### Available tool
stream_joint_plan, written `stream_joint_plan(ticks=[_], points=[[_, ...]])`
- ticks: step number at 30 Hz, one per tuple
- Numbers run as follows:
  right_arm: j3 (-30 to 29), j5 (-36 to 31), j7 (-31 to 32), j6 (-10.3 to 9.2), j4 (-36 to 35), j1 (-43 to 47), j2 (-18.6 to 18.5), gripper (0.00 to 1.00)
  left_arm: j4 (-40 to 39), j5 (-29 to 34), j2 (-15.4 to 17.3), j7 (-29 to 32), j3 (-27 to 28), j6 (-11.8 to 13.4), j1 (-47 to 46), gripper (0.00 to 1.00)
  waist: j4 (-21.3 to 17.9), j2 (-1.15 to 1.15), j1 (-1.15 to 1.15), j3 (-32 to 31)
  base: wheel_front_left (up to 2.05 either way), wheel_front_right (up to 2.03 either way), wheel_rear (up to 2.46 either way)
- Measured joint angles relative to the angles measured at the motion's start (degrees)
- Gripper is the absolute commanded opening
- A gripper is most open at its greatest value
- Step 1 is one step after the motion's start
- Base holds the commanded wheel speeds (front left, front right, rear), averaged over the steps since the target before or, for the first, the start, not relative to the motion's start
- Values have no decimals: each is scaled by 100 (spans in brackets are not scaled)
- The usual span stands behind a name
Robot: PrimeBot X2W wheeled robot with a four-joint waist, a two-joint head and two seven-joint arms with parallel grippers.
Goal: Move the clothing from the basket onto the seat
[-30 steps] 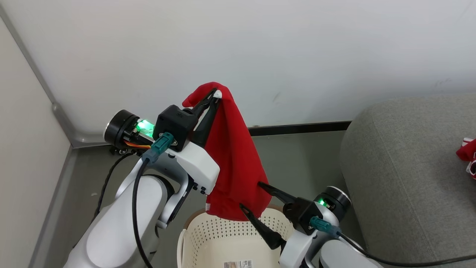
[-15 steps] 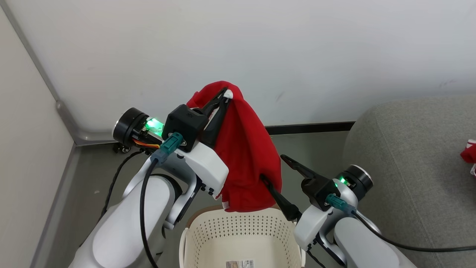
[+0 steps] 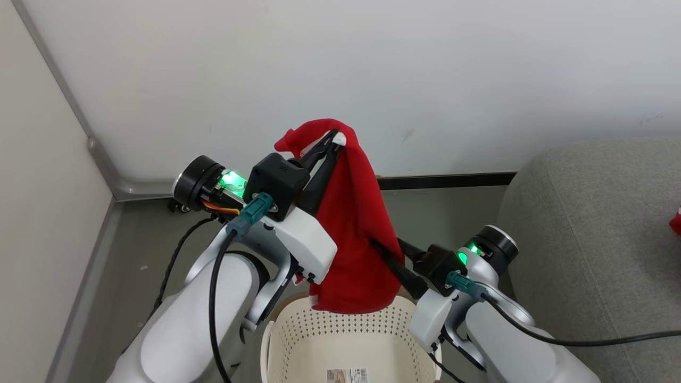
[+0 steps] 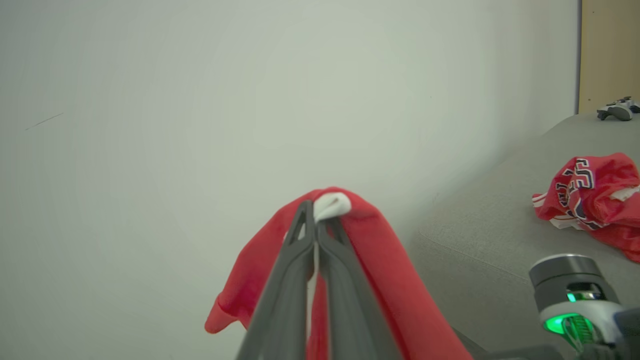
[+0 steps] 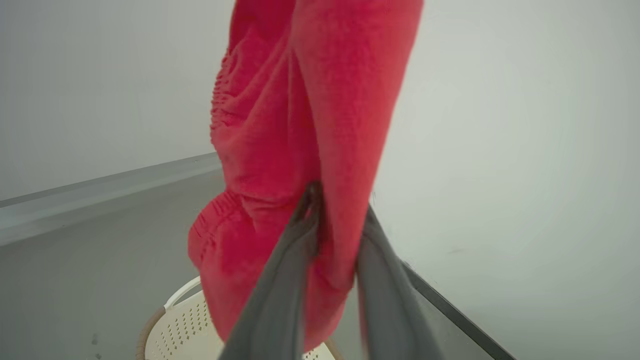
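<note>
above the basket [image 3: 319, 335], a red garment [image 3: 354, 223] hangs in the air between the two arms, beside the seat [image 3: 585, 223] and not on it. what kind of garment it is cannot be told, because it is all bunched and folded. its low hem covers the far rim of the basket in the head view, so i cannot tell if cloth and rim touch. the near part of the basket is cut off by the bottom edge, and so is the paper label [image 3: 347, 375] on it. the left gripper [image 3: 334, 139] is closed tight on the top of the garment, with a small white tag [image 4: 330, 205] poking out at its tips and red cloth draped over both sides. the right gripper [image 5: 340, 207] is lower down, and its two fingers are pinched on a fold of the same garment near the right edge. the garment's long way runs up and down: its top points up at the left gripper and its hem points down at the basket. it gets wider toward the bottom. on the seat, well apart from the arms, lies a red shirt with black and white letters [image 4: 590, 195], crumpled so the letters cannot be read. a small grey thing [image 4: 617, 107] far back on the seat is too small to tell.
</note>
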Motion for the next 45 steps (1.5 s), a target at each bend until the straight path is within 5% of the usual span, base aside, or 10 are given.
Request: stream_joint_plan(ticks=[20, 40, 41, 43, 44, 45], points=[[-339, 1233, -52, 0, -62, 30, 1, 0, 350, -293, 153, -388, 227, 4, 504, 0, -318, 0, 0, 41, 0, 0, 0], [-695, 1994, -52, 0, -648, 241, -403, 0, 464, -950, -5, -810, 387, -303, 957, 0, -635, 0, 0, -15, 0, 0, 0], [-695, 2037, -52, 0, -660, 259, -413, 0, 464, -959, -7, -810, 388, -341, 957, 10, -643, 0, 0, -15, 0, 0, 0], [-714, 2068, -52, 0, -702, 260, -444, 0, 463, -1023, -10, -810, 387, -403, 958, 48, -652, 0, 0, -11, 0, 0, 0], [-733, 2078, -52, 0, -731, 260, -470, 0, 463, -1047, -11, -811, 386, -405, 958, 91, -654, 0, 0, -8, 0, 0, 0], [-755, 2091, -52, 0, -764, 260, -508, 0, 463, -1076, -11, -816, 388, -449, 959, 100, -657, 0, 0, -5, 0, 0, 0]])
